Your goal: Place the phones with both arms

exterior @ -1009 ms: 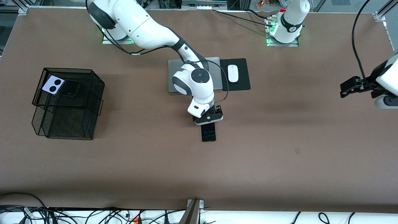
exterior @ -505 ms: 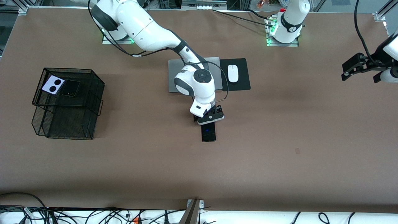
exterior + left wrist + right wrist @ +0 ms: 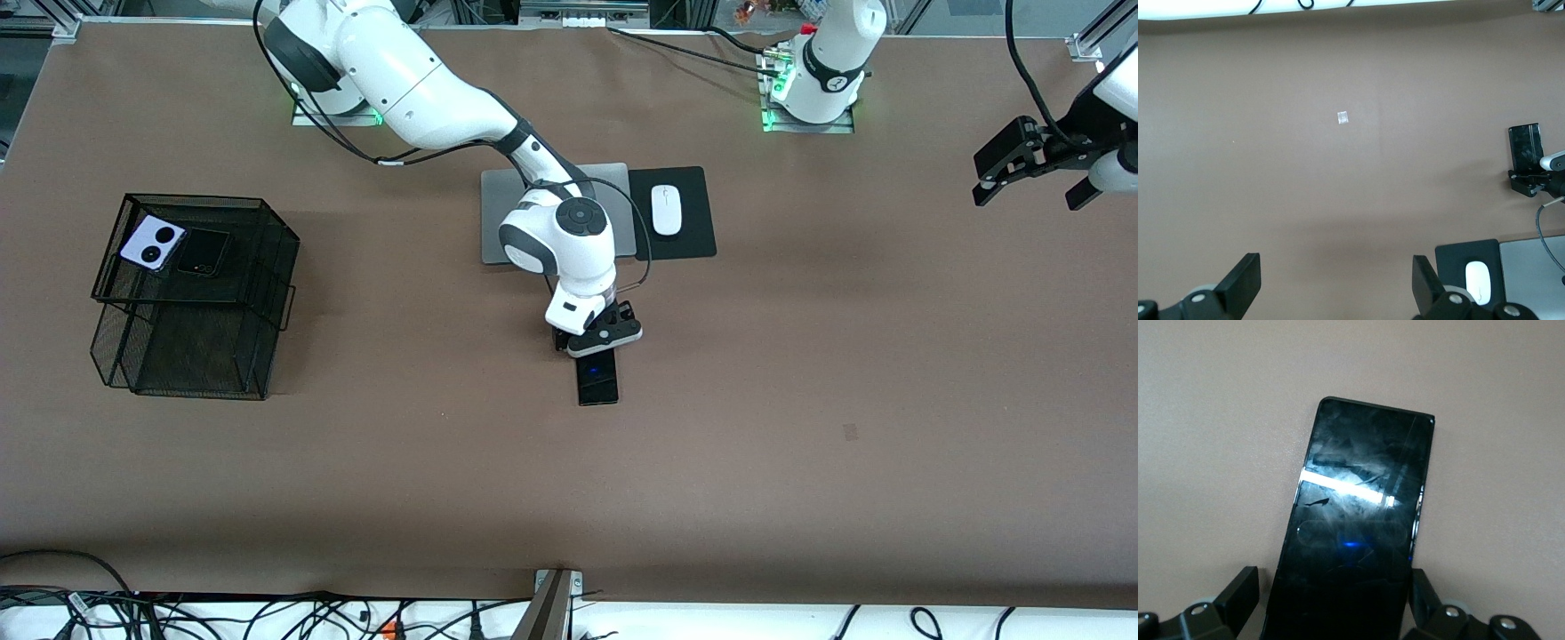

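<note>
Three phones are seen. One, a long black slab (image 3: 597, 380), lies flat on the table (image 3: 800, 462) near mid-table, nearer the front cam than the laptop (image 3: 498, 222). Its long axis runs roughly from the bases' side toward the front cam, tilted only slightly; screen is up, w/ a small blue glint on it. The other two, a lilac phone (image 3: 152, 243) and a small black phone (image 3: 204, 253), lie side by side, touching or nearly so, on the top tier of a wire tray (image 3: 267, 293) toward the right arm's end of the table.

The right gripper (image 3: 594, 342) is set low over the slab's end nearest the laptop. In the right wrist view its fingers (image 3: 1238, 590) are spread wide and straddle the slab (image 3: 1358, 533), one on each long edge; whether the pads touch the edges cannot be told. The slab is not lifted.

The left gripper (image 3: 1031, 173) is held in the air over bare table at the left arm's end, fingers (image 3: 1241, 280) spread fully, nothing between them. A mouse (image 3: 666, 210) sits on a black pad (image 3: 693, 240) beside the laptop.

Vs. the earlier frames: the left gripper has been moved toward the bases' side of the table, and the right gripper has been shifted slightly over the slab. Slab, tray and both small phones are unchanged in position.
</note>
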You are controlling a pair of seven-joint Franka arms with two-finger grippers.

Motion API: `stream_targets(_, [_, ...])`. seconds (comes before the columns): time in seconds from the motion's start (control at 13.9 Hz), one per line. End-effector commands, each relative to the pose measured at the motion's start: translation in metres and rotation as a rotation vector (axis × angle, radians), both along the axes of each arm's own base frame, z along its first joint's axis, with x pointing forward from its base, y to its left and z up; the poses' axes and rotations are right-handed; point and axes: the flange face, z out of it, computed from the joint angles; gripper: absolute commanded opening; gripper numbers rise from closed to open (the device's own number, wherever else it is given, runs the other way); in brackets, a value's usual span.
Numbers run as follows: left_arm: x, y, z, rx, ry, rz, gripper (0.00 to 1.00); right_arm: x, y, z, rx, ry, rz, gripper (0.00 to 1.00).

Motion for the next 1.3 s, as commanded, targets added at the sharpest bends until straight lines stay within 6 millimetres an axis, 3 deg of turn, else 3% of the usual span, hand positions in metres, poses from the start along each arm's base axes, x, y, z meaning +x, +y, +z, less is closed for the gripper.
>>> stream_targets(0.0, [-0.007, 0.002, -0.018, -0.015, -0.023, 0.004, 1.0, 0.003, 0.006, 0.001, 0.01, -0.028, 0.021, 0.91])
stream_targets(0.14, [0.013, 0.002, -0.036, -0.02, -0.035, 0.005, 1.0, 0.003, 0.005, -0.001, 0.007, -0.027, 0.022, 0.91])
stream_targets(0.5, [0.029, 0.0, -0.06, -0.038, -0.045, -0.001, 1.0, 0.002, 0.005, -0.005, 0.003, -0.023, 0.022, 0.9])
stream_targets(0.65, [0.029, 0.0, -0.061, -0.038, -0.042, -0.003, 1.0, 0.002, 0.005, -0.005, 0.001, -0.024, 0.026, 0.56])
stream_targets(0.72, [0.03, 0.005, -0.061, -0.038, -0.038, 0.011, 1.0, 0.001, 0.004, -0.007, -0.001, -0.021, 0.026, 0.5])
stream_targets(1.23, [0.039, 0.014, -0.072, -0.038, -0.023, 0.034, 1.0, 0.003, 0.003, -0.005, -0.009, -0.021, 0.033, 0.5])
